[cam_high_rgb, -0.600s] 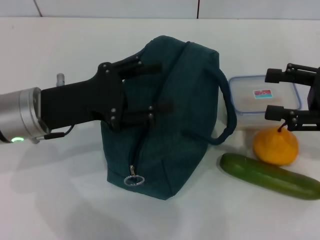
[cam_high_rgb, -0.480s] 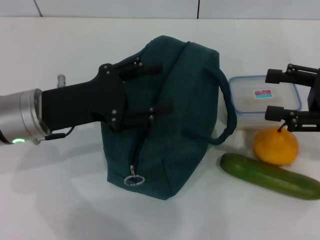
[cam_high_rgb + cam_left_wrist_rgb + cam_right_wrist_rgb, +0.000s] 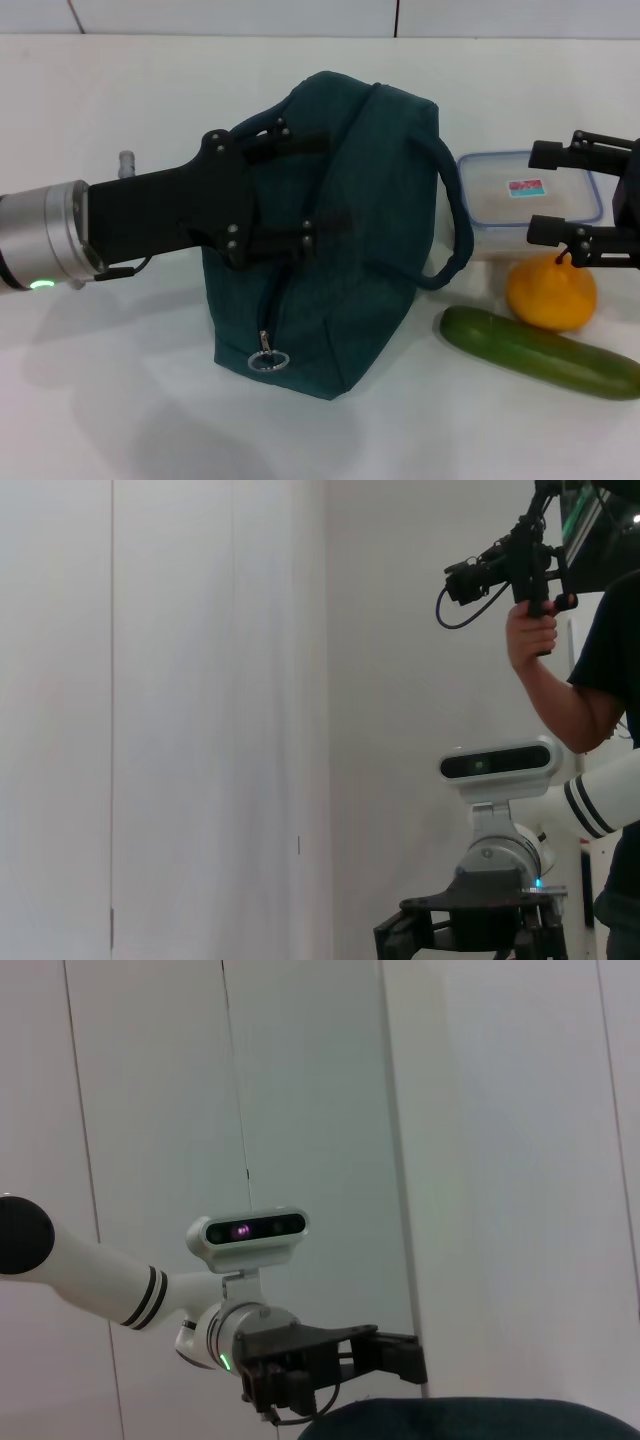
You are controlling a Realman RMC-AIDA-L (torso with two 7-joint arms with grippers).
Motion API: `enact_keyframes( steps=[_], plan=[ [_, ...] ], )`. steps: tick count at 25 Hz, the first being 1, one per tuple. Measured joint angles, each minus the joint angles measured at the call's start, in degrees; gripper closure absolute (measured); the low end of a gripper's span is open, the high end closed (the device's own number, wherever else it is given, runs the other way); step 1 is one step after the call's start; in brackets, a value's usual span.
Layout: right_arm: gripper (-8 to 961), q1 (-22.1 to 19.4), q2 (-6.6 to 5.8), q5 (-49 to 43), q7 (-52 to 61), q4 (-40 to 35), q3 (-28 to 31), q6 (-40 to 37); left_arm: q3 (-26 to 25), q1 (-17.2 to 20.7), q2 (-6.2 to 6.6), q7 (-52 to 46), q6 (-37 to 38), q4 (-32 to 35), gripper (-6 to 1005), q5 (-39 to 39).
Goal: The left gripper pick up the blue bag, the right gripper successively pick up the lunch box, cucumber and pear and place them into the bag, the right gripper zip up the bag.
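Note:
The blue bag (image 3: 350,250) stands upright at the table's middle, with its silver zipper ring (image 3: 268,359) low on the front end. My left gripper (image 3: 334,187) reaches in from the left and is open, its two black fingers spread against the bag's upper left side near a handle loop. My right gripper (image 3: 546,192) is open at the right edge, one finger over the far rim and one over the near rim of the lunch box (image 3: 495,205). The pear (image 3: 550,293) sits just in front of the box. In front of the pear lies the cucumber (image 3: 540,352).
The bag's other handle (image 3: 458,225) loops out toward the lunch box. A white table (image 3: 120,420) carries everything. The right wrist view shows my head camera (image 3: 247,1230), the left gripper (image 3: 385,1355) and the bag's top (image 3: 480,1420); in the left wrist view a person with a camera (image 3: 530,570) stands behind.
My left gripper has barely moved against the bag. The right gripper has shifted very little. Bag, box, pear and cucumber have stayed put.

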Motion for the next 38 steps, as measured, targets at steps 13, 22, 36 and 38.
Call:
enact_keyframes(
  steps=[13,22,36,38],
  plan=[
    [169,-0.07,0.42,-0.05,-0.02,0.01,1.62,-0.03,-0.21,-0.17,-0.03,-14.64,-4.24,10.39,255,-1.91],
    [169,-0.14,0.56,0.18,-0.07,-0.05,1.63,-0.02,3.55,0.70,-0.02,-35.86,-8.26,27.20,275,4.13],
    [170,0.04,2.08,0.21,-0.81,-0.14,1.58,-0.02,8.57,-0.22,0.21,-41.63,-17.44,26.85,315,11.05],
    [170,0.01,2.14,0.22,-0.81,-0.14,1.58,-0.02,8.56,-0.16,0.20,-40.89,-17.66,26.85,322,10.89]
  ],
)
